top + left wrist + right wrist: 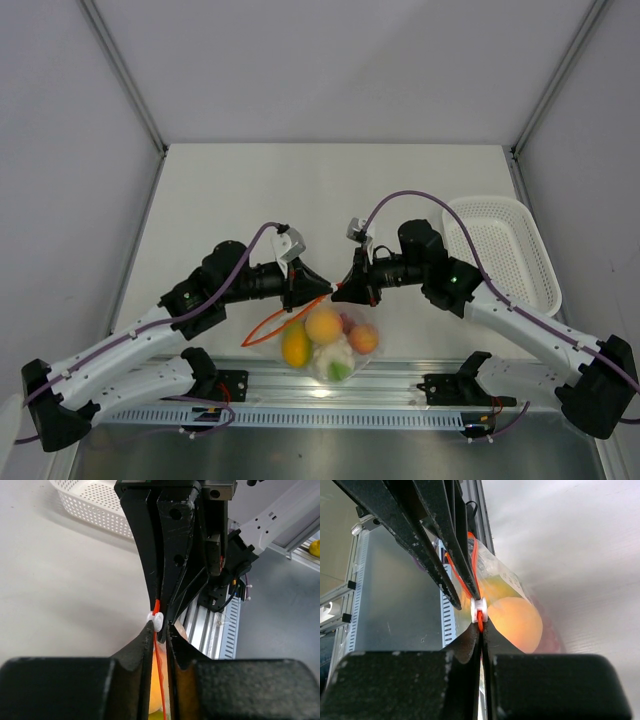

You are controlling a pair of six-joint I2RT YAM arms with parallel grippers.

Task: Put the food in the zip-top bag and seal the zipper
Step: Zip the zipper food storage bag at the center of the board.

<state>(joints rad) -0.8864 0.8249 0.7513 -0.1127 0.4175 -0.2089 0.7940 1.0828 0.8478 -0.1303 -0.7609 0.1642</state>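
I have both arms meeting nose to nose over the bag (262,337). The left gripper (303,290) and the right gripper (346,290) face each other, tips almost touching.

The right jaws are fully closed, pinching the zipper (276,322) just behind its small white clip (157,620). The left jaws are drawn in narrow on the same red-orange strip from the other side of that clip. In the left wrist view the strip runs straight down the slot between my fingers (143,645), and the clip sits right at their tips.

From above, the zipper's long axis runs on a diagonal. It starts at the point between the two sets of jaws and trails away under the left gripper, back toward the left arm's base. The bag's body spreads out from the jaws toward the near rail, so its mouth edge points up at the grippers.

The food is inside the bag: an orange fruit (323,325) right below the jaws, a yellow one (296,347) beside it, a white-green vegetable (336,363) nearest the rail, and a smaller orange piece (364,338) on the right gripper's side.

The white basket (500,250) sits well apart, out beyond the right arm on the table (300,190).
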